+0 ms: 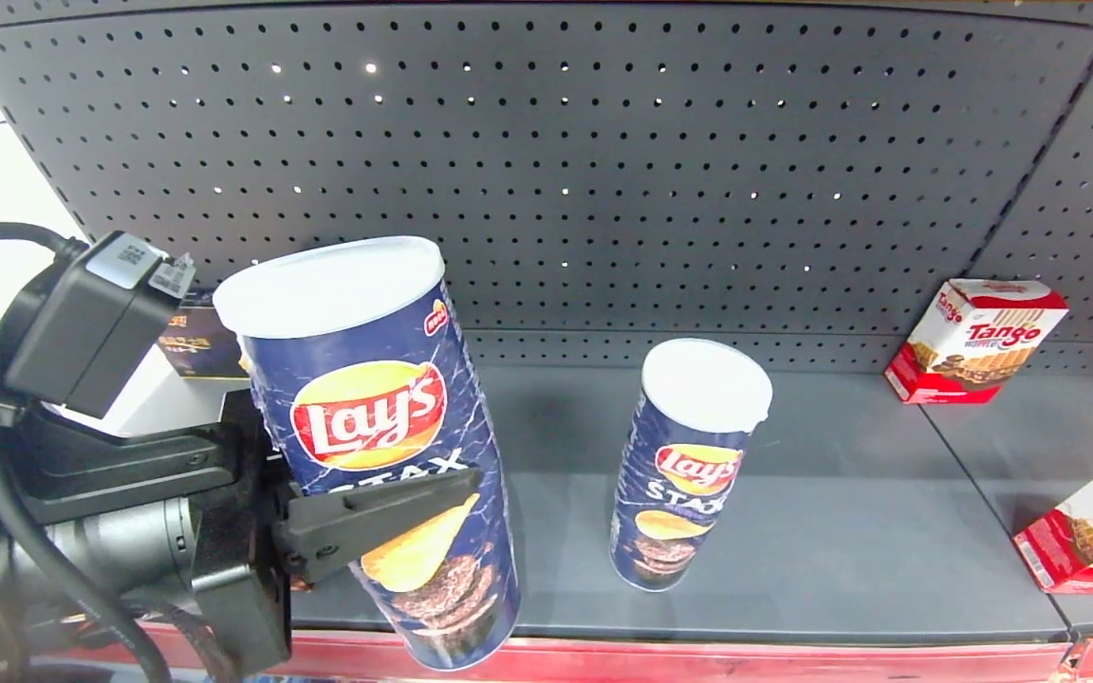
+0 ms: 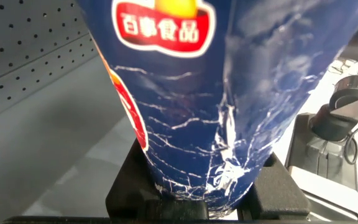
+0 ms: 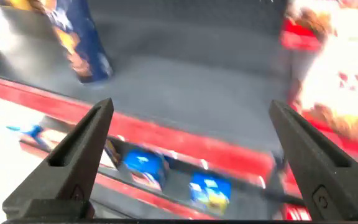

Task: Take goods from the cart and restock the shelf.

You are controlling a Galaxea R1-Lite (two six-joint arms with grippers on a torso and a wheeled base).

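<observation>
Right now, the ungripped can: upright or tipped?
Upright. The free can stands on its base on the shelf, white lid on top, apart from the held can.

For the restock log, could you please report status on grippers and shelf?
Left gripper shut on chip can, tilted, at shelf front edge. Right gripper open, empty. Second can upright on shelf to the right, apart; wafer boxes farther right. Path looks clear.
</observation>
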